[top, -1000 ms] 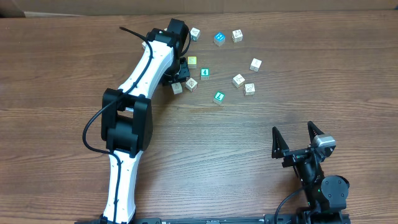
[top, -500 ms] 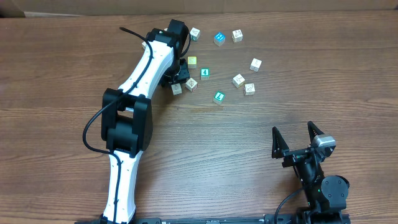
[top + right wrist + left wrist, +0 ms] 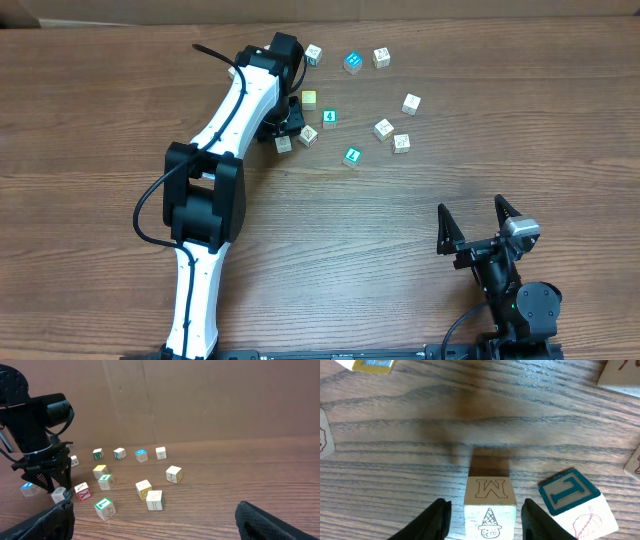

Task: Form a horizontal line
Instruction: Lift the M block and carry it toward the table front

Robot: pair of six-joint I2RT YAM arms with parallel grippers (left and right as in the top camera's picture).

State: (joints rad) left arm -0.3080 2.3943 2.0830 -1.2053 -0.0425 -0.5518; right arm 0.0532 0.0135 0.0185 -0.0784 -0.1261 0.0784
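At the far middle of the desk, your left gripper (image 3: 485, 506) straddles the wooden M block (image 3: 489, 489) with its jaws partly open. There looks to be a sliver of gap each side, so it has no hold on the block that I can confirm. A teal I block (image 3: 569, 495) sits just beside it. The pale yellow cube (image 3: 309, 99) lies nearby, toward the far edge. The cubes are scattered, not in a row. By the desk's near right corner, your right gripper (image 3: 469, 204) gapes wide, empty.

fourteen small cubes (image 3: 143, 489), two robot arms (image 3: 205, 200), one table (image 3: 400, 250).
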